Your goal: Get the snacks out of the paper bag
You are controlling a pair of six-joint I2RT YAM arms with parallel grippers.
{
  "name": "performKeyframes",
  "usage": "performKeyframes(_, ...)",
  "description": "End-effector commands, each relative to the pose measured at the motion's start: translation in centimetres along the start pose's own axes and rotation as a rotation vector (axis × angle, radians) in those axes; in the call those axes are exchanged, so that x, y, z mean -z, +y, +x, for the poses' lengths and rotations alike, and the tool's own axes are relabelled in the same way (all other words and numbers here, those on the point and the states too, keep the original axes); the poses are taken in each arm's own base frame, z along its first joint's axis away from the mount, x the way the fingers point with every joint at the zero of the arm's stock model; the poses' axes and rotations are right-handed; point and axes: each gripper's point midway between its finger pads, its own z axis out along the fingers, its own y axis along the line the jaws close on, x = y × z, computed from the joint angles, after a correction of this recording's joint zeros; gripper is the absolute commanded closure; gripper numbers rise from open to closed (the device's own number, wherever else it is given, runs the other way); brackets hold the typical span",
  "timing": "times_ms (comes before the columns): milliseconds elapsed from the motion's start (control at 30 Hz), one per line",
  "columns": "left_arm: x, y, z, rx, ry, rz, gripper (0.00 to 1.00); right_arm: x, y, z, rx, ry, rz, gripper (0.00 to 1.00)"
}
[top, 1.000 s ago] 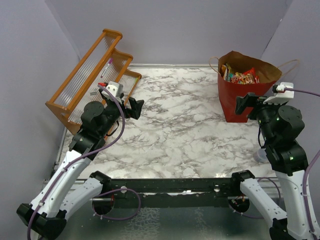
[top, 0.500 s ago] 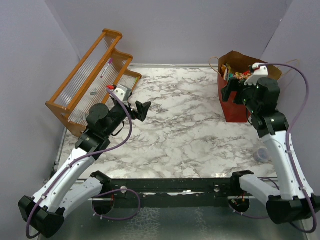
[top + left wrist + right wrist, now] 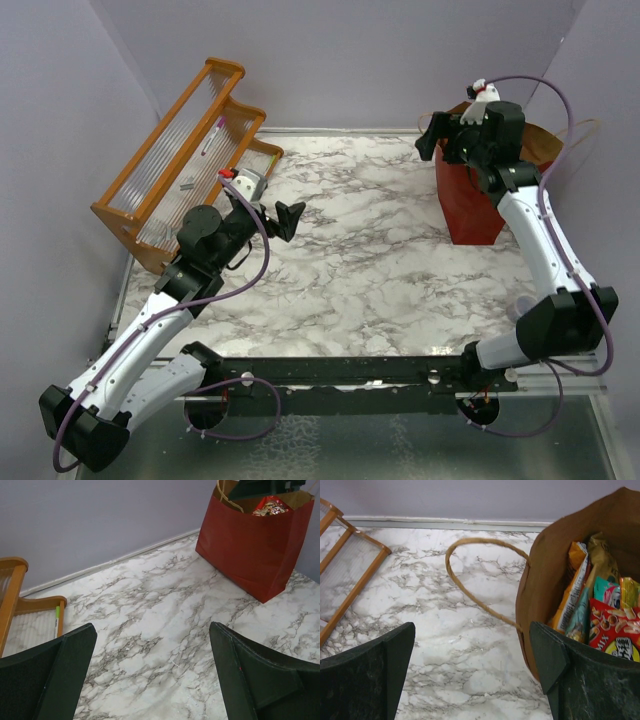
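Note:
The red paper bag stands upright at the far right of the table; it also shows in the left wrist view and, brown inside, in the right wrist view. Snacks stand packed inside it: red, teal, yellow and orange packets, also seen in the left wrist view. My right gripper is open and empty, held above the bag's left rim, one finger over the bag's opening. My left gripper is open and empty over the table's left half.
A wooden rack leans at the far left, also in the right wrist view. A twine handle of the bag loops out over the marble table. Purple walls enclose the table on three sides.
My right arm has swung down and back from the bag's near side to above its left rim. My left gripper has shifted slightly right.

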Motion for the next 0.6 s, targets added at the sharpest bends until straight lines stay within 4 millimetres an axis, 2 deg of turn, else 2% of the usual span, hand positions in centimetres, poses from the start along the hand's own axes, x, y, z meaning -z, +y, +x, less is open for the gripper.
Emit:
performKeyframes(0,-0.1,-0.4,-0.5,-0.024,-0.030,0.023,0.01,-2.6,1.3,-1.5,0.003,-0.018,-0.105,0.09)
performKeyframes(167,-0.1,-0.2,-0.5,-0.031,-0.029,0.011,0.01,-5.4,1.6,0.5,0.006,0.061,-0.164,0.23)
performKeyframes(267,-0.1,-0.1,-0.5,-0.032,-0.029,0.008,0.01,-6.2,1.9,1.5,0.017,0.094,-0.199,0.37)
performKeyframes(367,-0.2,-0.2,-0.4,-0.031,-0.026,0.014,0.01,-5.9,2.9,1.9,0.009,0.110,-0.259,0.57)
performKeyframes(467,-0.3,-0.3,-0.3,-0.030,-0.022,0.017,0.01,-4.7,4.1,1.5,-0.005,0.097,-0.312,0.69)
performKeyframes(567,-0.4,-0.3,-0.2,-0.028,-0.018,0.019,0.01,-3.5,5.4,1.7,-0.029,0.090,-0.380,0.89)
